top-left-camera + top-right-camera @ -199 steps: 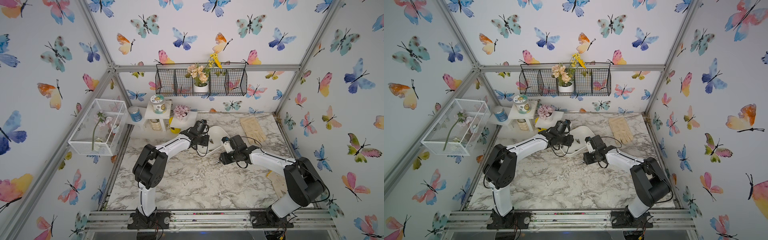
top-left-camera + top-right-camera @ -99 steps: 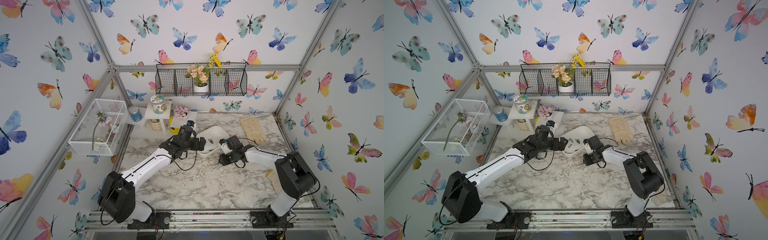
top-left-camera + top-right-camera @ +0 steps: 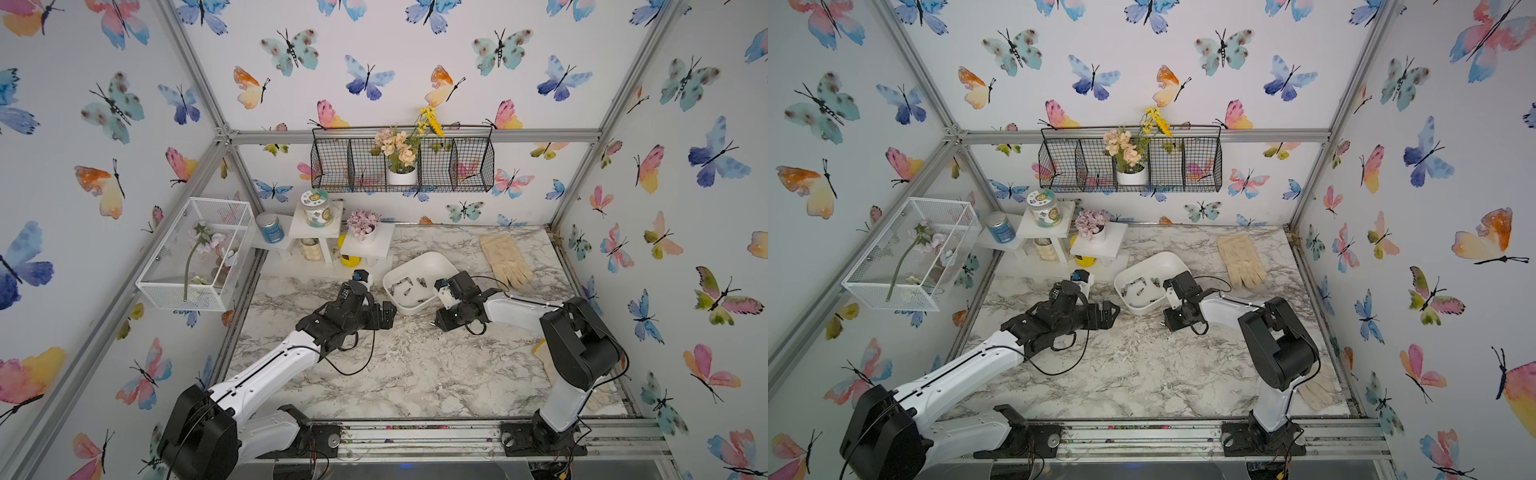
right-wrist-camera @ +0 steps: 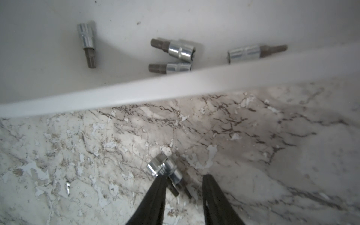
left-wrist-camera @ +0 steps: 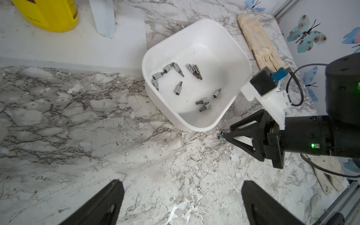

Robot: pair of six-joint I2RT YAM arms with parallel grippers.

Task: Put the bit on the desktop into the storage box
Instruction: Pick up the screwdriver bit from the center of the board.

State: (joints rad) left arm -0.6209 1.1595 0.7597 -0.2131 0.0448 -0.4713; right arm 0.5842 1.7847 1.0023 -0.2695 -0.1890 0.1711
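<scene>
Risk of slippage: two socket bits (image 4: 164, 168) (lying touching on the marble surface (image 4: 272, 136), just beside the storage box (image 4: 175, 83)) may be squeezed out sideways, or only one caught. About them the right hand (image 4: 184, 177) is held low and half-spread, nothing yet pinched; the left hand (image 5: 182, 184) is held spread wide, empty.

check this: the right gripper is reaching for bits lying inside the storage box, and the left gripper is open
Not inside: the right wrist view shows the bits at the right gripper lying on the desktop, just outside the storage box rim. The left gripper is open.
</scene>
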